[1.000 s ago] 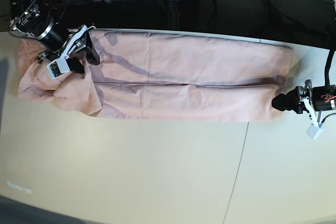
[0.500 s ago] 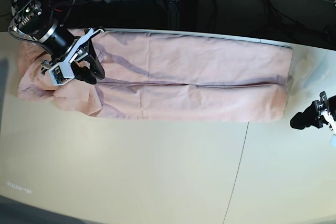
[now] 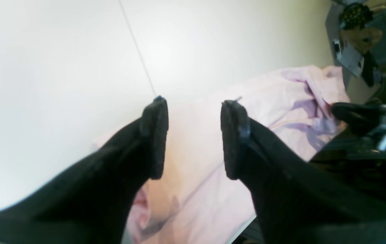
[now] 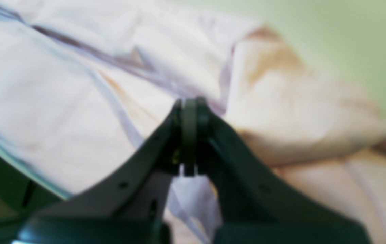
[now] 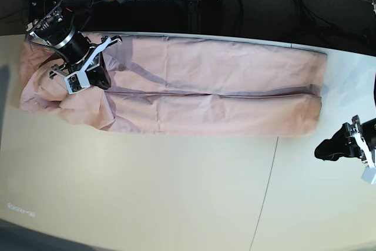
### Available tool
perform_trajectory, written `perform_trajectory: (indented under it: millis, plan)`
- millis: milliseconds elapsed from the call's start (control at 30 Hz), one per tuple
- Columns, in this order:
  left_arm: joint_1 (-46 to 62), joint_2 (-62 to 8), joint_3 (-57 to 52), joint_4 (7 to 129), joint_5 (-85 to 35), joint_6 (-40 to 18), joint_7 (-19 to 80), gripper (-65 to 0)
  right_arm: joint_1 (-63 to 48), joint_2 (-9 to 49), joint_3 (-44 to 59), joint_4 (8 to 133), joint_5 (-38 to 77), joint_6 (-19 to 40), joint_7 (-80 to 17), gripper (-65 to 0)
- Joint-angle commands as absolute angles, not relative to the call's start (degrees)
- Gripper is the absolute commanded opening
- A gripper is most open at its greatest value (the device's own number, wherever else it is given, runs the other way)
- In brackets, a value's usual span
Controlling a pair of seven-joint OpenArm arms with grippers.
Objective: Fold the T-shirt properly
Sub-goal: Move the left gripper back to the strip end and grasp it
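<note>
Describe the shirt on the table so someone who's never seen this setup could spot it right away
Look at the far half of the pale table, near its back edge. The T-shirt lies there as a long pink band, folded lengthwise, running almost the table's full width. It is the only cloth there, bunched at the end under the right end effector.

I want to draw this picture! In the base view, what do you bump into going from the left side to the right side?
Right tool, resting over the shirt's crumpled end → the long folded T-shirt → bare table → left tool, off the shirt.
</note>
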State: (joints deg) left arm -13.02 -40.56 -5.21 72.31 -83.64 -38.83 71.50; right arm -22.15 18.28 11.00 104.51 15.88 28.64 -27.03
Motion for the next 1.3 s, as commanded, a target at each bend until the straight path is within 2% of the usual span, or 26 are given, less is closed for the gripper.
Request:
perform_trajectory:
  millis: [0, 167, 300, 500, 867, 1100, 1267]
  plan:
    - [-14.1, -41.2, -5.7, 73.1, -85.0, -40.0, 70.8, -39.4, -21.1, 18.9, 11.4, 103.4, 16.3, 32.6, -25.8, -65.0]
    - [-13.8, -38.7, -5.7, 73.1, -85.0, -40.0, 71.0, -39.4, -18.2, 18.9, 11.4, 95.2, 16.9, 32.6, -25.7, -65.0]
    - [-11.7, -37.8, -5.7, 73.1, -85.0, -40.0, 71.0, -39.3, -17.6, 18.9, 11.4, 93.4, 18.7, 32.6, -25.7, -65.0]
    - [-8.6, -37.6, -5.7, 73.1, -85.0, -40.0, 71.0, -39.3, -17.5, 18.9, 11.4, 95.7, 22.1, 32.6, -25.6, -65.0]
    - [-2.3, -36.0, -5.7, 73.1, -85.0, -40.0, 68.6, -39.3, -17.1, 18.9, 11.4, 103.6, 21.5, 32.6, -25.7, -65.0]
    - [-1.6, -32.6, -5.7, 73.1, -68.2, -40.0, 55.2, -39.6, -16.6, 18.9, 11.4, 100.1, 19.9, 32.6, -25.7, -65.0]
    - [-1.2, -30.4, -5.7, 73.1, -61.1, -40.0, 53.7, -47.2, -16.5, 18.9, 11.4, 94.9, 19.9, 32.6, -25.7, -65.0]
